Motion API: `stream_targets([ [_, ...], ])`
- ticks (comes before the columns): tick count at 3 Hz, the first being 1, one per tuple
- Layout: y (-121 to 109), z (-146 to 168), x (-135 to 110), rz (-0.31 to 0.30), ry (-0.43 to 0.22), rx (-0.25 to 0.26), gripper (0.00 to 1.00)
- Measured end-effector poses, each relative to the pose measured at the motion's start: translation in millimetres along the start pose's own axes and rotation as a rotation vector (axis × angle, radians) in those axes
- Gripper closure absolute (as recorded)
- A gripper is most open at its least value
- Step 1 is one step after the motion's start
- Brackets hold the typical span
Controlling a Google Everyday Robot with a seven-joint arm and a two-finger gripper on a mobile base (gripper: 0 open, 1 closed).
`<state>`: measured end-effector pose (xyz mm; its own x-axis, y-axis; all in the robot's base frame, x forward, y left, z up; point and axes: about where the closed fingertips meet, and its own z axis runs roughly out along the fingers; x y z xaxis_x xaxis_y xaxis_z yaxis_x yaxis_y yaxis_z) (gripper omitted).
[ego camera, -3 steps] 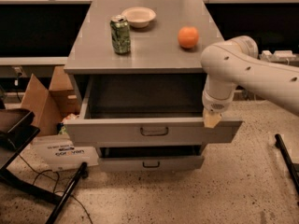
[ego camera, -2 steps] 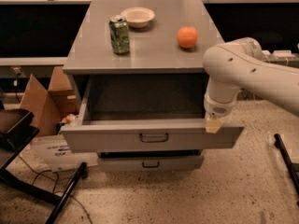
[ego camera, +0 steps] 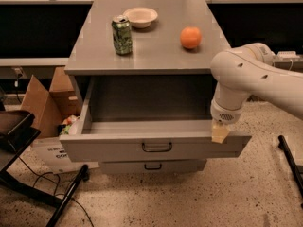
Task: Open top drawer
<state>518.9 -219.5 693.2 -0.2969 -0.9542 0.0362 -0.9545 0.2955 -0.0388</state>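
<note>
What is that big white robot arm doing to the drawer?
The white robot arm has its end effector at the right end of the front panel of the large grey top drawer. That drawer is pulled far out, its deep tray exposed. On the grey cabinet top stand a green can, an orange and a white bowl.

Floor [ego camera: 227,197] pale, speckled like tiny stones. Grey cabinet [ego camera: 156,56] in middle, flat top. Long bench [ego camera: 33,61] behind, dark space under it. Left side: brown cardboard box [ego camera: 40,103], flaps open; white box [ego camera: 47,150] with print just below it. Black stand legs [ego camera: 28,193] and thin cables [ego camera: 45,176] on floor. Black bar [ego camera: 289,160] on floor at right. Light warm, dim.
</note>
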Motion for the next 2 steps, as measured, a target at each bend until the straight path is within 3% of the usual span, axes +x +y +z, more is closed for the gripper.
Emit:
stream_targets([
  [2, 39.4, -4.7, 12.5, 0.085, -0.008, -0.045, 1.00],
])
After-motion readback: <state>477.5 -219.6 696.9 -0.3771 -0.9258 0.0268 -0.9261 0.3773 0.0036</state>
